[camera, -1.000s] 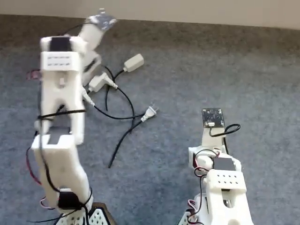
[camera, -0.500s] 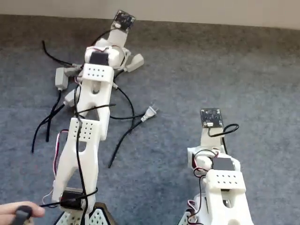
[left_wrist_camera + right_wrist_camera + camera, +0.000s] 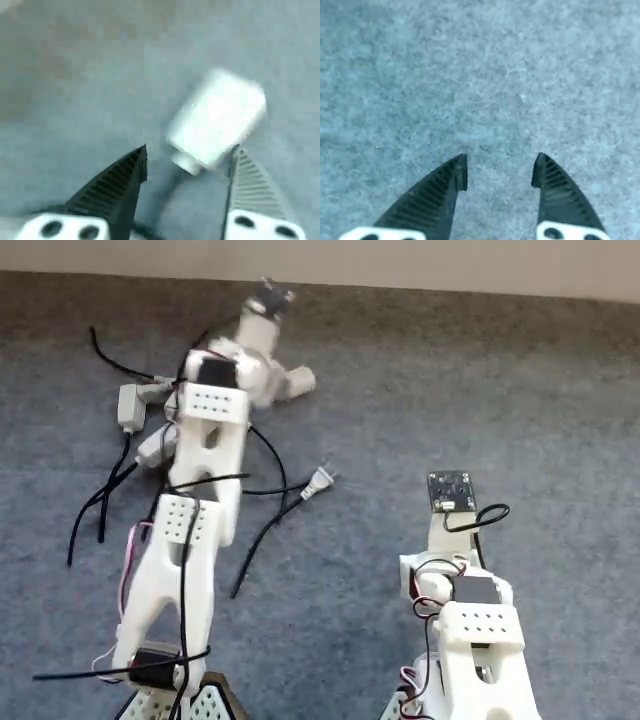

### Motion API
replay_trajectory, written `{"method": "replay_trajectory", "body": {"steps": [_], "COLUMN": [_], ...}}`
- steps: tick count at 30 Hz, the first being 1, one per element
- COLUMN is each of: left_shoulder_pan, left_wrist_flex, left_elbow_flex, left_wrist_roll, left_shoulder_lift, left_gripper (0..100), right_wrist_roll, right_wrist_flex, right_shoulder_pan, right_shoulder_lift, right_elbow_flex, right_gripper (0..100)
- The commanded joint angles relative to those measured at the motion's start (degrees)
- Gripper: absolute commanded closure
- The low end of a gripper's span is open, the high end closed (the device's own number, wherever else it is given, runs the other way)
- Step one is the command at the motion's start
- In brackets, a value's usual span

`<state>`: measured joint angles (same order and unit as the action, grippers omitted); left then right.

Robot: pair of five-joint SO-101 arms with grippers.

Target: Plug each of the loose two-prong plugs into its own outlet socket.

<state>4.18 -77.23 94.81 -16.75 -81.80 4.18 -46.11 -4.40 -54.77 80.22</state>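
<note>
Left gripper (image 3: pixel 190 151): jaws apart, nothing clamped. White socket block (image 3: pixel 217 120) lies just beyond its tips, up and left of the loose two-prong plug (image 3: pixel 318 481) on grey carpet (image 3: pixel 560 400). Right gripper (image 3: pixel 499 162): jaws apart over carpet, right of the plug. Another white socket (image 3: pixel 130 406) lies well left of the plug.

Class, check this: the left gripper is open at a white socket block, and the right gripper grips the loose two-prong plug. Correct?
No. The right wrist view shows the right gripper open over carpet, holding nothing; the two-prong plug lies loose. The left gripper is open at the white socket block.
</note>
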Motion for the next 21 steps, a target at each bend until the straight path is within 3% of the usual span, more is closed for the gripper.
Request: {"method": "replay_trajectory", "body": {"steps": [1, 14, 21], "left_shoulder_pan": [3.1, -1.5, -0.6], "left_wrist_flex": [-5.6, 1.0, 4.1], "left_elbow_flex": [0.7, 0.5, -1.0], "left_wrist_roll": [-0.5, -0.6, -0.6], "left_shoulder_lift": [0.7, 10.2, 7.4], "left_gripper": [74, 74, 74], "right_wrist_roll": [0.6, 0.6, 0.6], "right_wrist_flex": [0.8, 0.8, 0.8], "right_shoulder_pan": [-0.4, -0.4, -0.4], "right_shoulder_lift": [-0.9, -0.7, -0.7], "right_elbow_flex": [-0.2, -0.2, -0.2], "right_gripper": [78.9, 78.9, 78.9]}}
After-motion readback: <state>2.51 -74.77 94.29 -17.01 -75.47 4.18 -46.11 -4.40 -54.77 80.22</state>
